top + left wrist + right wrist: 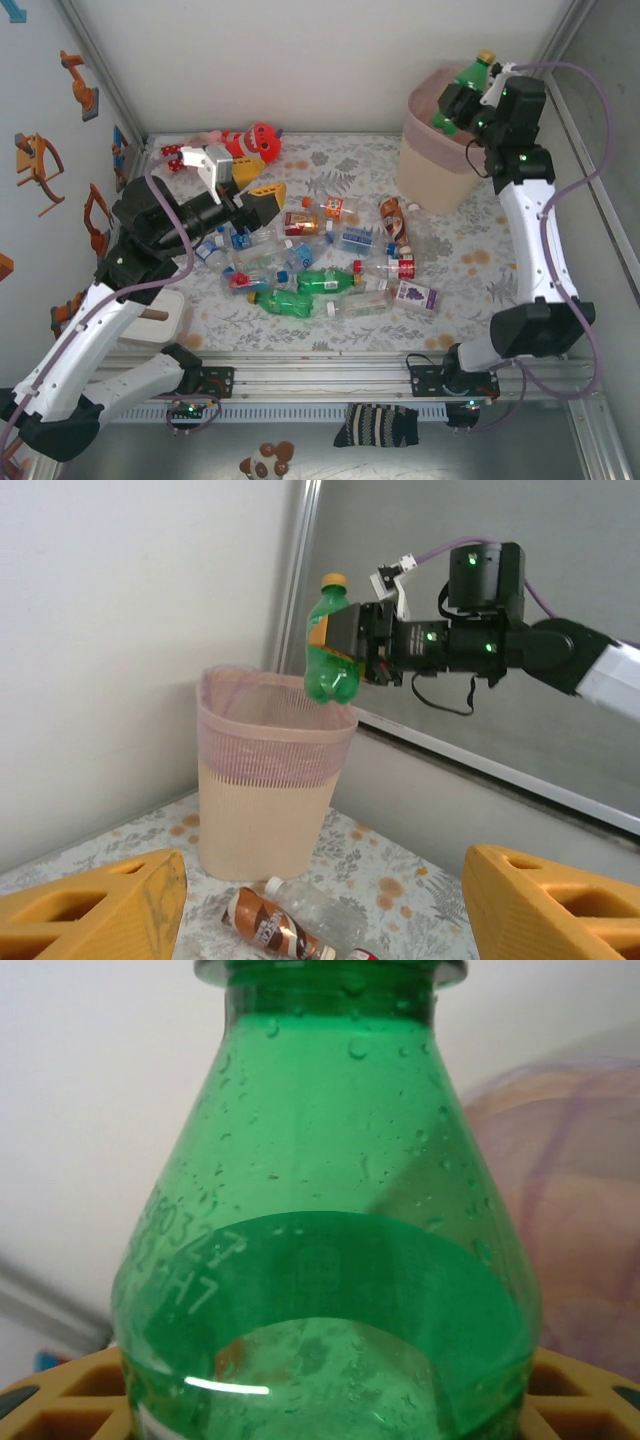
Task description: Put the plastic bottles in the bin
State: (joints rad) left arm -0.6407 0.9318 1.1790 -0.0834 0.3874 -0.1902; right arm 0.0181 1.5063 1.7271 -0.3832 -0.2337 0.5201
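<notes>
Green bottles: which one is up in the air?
The orange-capped bottle, held by the right gripper above the bin. The other two green bottles lie on the table.

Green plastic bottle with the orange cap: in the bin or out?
Out. The right gripper holds the green plastic bottle upright, above the rim of the pink-rimmed round bin.

Bin [270, 810] mouth unblocked, bottles [285, 300] cluttering table [480, 262] centre
</notes>
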